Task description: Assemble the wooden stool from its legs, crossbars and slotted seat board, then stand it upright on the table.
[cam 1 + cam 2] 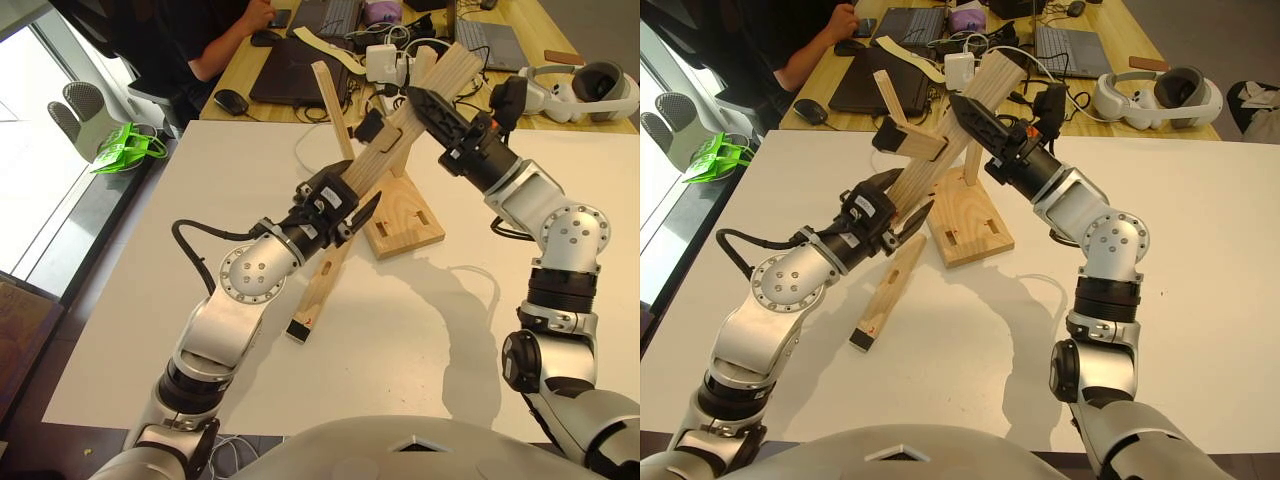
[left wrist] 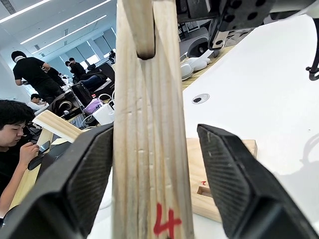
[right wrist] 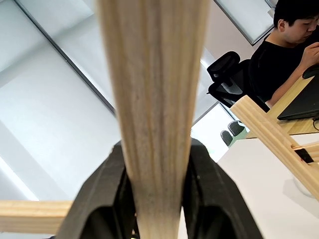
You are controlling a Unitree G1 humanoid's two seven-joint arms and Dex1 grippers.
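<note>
A pale wooden stool leg with a short crossbar attached is held tilted over the white table. A separate black-capped wooden piece lies on the table. My left gripper (image 1: 355,215) straddles the held leg at its lower end, open, with a small gap at one finger (image 2: 234,184). My right gripper (image 1: 428,108) is shut on the leg's upper part, its fingers (image 3: 209,199) pressed against both sides of the wood. The slotted seat board (image 1: 418,228) lies flat on the table beneath the held leg.
Behind the table stands a wooden desk (image 1: 235,85) with laptops, a mouse, cables and a headset (image 1: 585,85); a person sits at it. A white cable (image 1: 305,145) lies on the table. A green bag (image 1: 125,145) sits on the floor past the left edge.
</note>
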